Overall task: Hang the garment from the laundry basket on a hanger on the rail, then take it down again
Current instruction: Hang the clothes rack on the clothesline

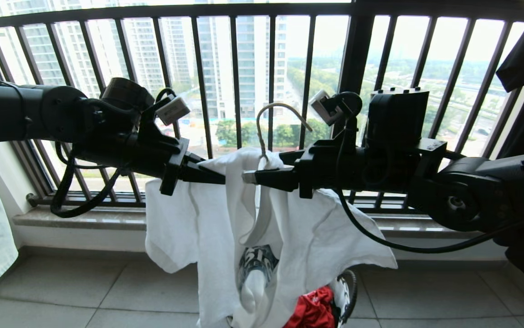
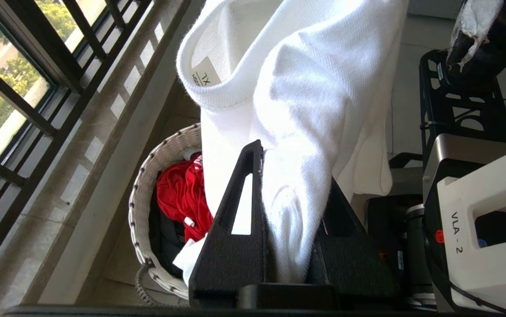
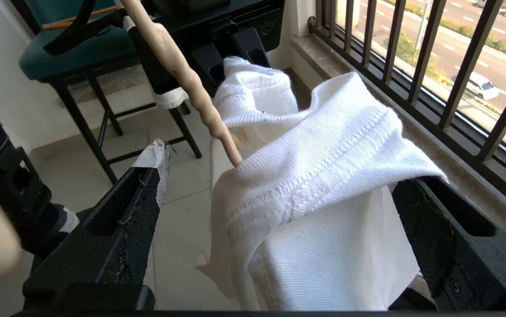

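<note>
Red cloth (image 2: 182, 193), black window railing (image 1: 234, 82)

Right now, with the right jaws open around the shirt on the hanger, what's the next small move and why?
Probably close the right gripper on the T-shirt. Its jaws stand wide with the shoulder cloth draped between them beside the hanger neck, while the left gripper alone is pinching the fabric.

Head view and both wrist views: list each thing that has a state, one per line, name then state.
T-shirt: held up, draped on the hanger, hem reaching the basket.
Hanger: inside the shirt, hook sticking up, not on any rail.
Left claw: shut on the T-shirt.
Right claw: open, shirt lying across one finger.
Laundry basket: on the floor, red cloth inside.
</note>
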You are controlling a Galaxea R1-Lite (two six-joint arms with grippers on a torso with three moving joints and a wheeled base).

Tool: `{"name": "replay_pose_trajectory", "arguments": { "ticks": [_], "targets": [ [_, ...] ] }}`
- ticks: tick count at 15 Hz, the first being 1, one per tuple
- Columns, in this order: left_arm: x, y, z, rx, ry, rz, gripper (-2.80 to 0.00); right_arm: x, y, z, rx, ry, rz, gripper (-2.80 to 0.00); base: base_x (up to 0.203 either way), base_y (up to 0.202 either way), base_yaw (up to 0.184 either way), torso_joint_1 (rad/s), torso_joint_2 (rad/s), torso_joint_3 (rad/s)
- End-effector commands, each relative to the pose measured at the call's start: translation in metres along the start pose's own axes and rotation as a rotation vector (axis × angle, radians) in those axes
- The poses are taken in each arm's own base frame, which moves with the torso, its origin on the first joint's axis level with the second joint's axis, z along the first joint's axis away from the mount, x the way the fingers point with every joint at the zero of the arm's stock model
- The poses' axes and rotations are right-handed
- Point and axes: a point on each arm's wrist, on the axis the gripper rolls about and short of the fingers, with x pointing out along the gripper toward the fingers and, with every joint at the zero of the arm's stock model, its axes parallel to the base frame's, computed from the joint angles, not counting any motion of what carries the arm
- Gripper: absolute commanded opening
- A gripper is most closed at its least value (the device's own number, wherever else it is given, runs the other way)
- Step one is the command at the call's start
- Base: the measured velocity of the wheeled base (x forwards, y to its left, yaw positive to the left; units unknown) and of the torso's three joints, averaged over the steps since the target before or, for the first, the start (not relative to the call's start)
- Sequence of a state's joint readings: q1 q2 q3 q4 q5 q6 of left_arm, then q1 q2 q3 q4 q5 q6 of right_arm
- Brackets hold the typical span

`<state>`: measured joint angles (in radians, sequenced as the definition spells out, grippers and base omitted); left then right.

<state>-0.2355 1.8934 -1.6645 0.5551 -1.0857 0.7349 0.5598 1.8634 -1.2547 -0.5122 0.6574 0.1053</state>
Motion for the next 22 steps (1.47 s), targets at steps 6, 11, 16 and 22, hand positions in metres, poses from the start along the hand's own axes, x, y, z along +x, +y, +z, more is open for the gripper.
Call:
{"name": "replay_pose_trajectory", "arguments": {
  "ticks": [6, 11, 16, 22],
  "targets": [
    [-0.013, 0.006, -0.011, -0.042, -0.043, -0.016, -2.8, 0.004, -0.013, -0.002, 0.002, -0.006, -0.054, 0.0, 0.0, 0.0, 0.0, 0.0, 0.0, 0.0],
    [-0.016, 0.017, -0.024, -0.088, -0.089, -0.055, -2.8, 0.004, -0.024, -0.004, 0.008, -0.009, -0.1, 0.0, 0.0, 0.0, 0.0, 0.0, 0.0, 0.0],
    [-0.026, 0.021, -0.032, -0.113, -0.119, -0.055, -2.8, 0.002, -0.027, -0.003, 0.008, -0.013, -0.121, 0.0, 0.0, 0.0, 0.0, 0.0, 0.0, 0.0],
    [-0.031, 0.027, -0.045, -0.116, -0.164, -0.066, -2.8, 0.003, -0.026, -0.004, 0.01, -0.01, -0.125, 0.0, 0.0, 0.0, 0.0, 0.0, 0.0, 0.0]
  ]
}}
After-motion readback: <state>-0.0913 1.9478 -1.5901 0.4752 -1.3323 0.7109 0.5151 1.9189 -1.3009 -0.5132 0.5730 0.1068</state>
